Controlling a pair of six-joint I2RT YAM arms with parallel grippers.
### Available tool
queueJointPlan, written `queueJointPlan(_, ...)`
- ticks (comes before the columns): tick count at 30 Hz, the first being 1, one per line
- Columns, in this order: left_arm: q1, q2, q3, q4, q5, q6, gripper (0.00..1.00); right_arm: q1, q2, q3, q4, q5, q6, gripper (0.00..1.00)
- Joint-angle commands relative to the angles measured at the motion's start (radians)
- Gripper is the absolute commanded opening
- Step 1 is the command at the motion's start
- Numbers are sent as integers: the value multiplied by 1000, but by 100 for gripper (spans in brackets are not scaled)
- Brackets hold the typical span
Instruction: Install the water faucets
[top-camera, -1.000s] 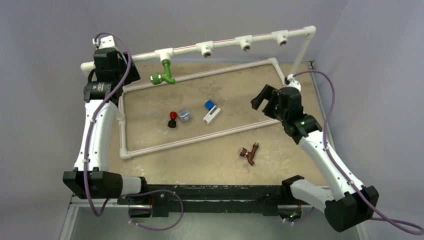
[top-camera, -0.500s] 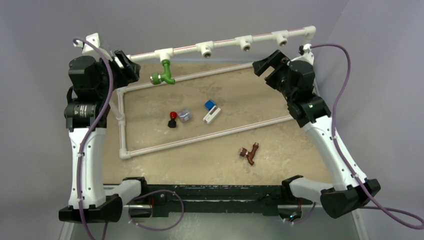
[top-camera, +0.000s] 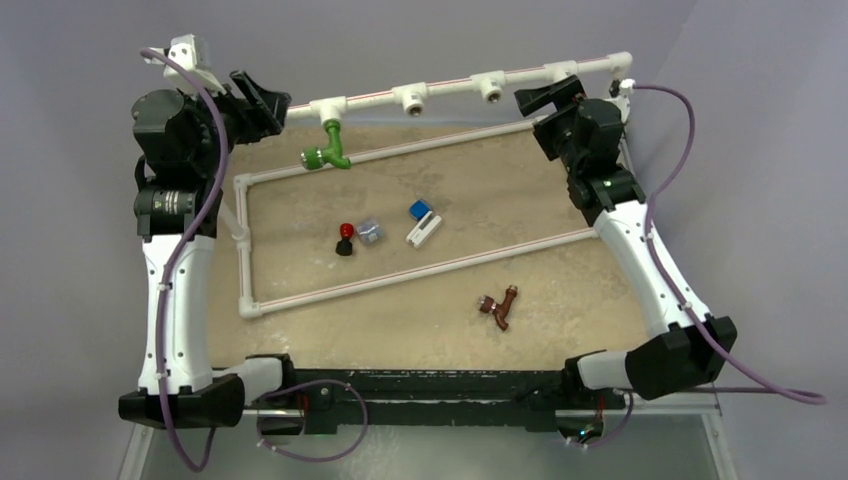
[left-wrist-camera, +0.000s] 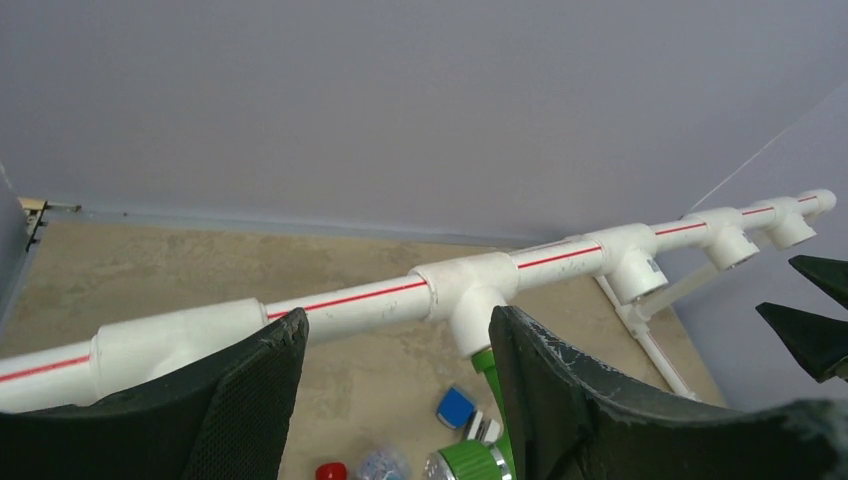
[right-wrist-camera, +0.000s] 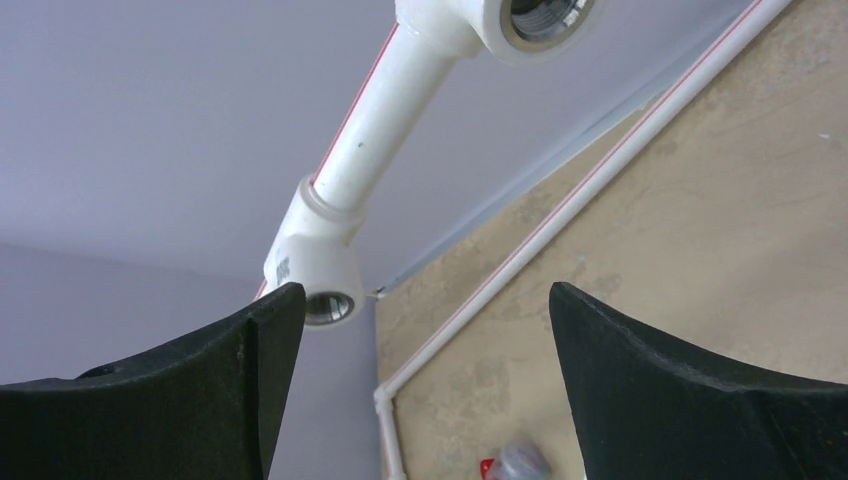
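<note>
Recording a white pipe rail (top-camera: 450, 90) running raised across the upper part of the top view, with tee sockets (top-camera: 490, 87) facing the arms. Judging that height and facing as meant to keep the sockets reachable from the front. Noting a flat pipe rectangle (top-camera: 400, 275) lying on the tan table (top-camera: 400, 325) beneath, apparently serving as the rail's base.

Finding the left gripper (top-camera: 272, 108) hovering at the upper left, just beside the rail's left end, jaws spread wide and holding nothing. Seeing the rail pass between its fingers (left-wrist-camera: 250, 400) in the left wrist view; not telling whether there is contact. Finding the right gripper (top-camera: 548, 95) at the upper right near the last tee, likewise spread wide and empty. Judging both as poised high to survey the rail rather than to pick anything up.

Logging the green faucet (top-camera: 327, 148) hanging spout-down from the second tee from the left, upper left of centre, apparently already seated. Logging the reddish-brown faucet (top-camera: 499, 306) lying loose on the table at lower right of centre, outside the rectangle and well apart from both grippers. Counting four sockets standing empty. Noting a red-and-black knob (top-camera: 345, 239) and a blue-white block (top-camera: 422, 222) lying inside the rectangle, untouched.
</note>
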Motion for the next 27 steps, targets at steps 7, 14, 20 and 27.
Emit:
queueJointPlan(7,5,111,-13,223,25,49,66,-25,80,80,202,-67,181,88)
queueJointPlan(14,3,178,-1,245,10,73,66,-33,176,137,181,-32,320,80)
queueJointPlan(20,6,207,-13,245,2,86,67,-34,258,210,176,-31,370,69)
queueJointPlan(27,5,209,-53,231,-15,100,68,-34,298,234,197,-51,371,39)
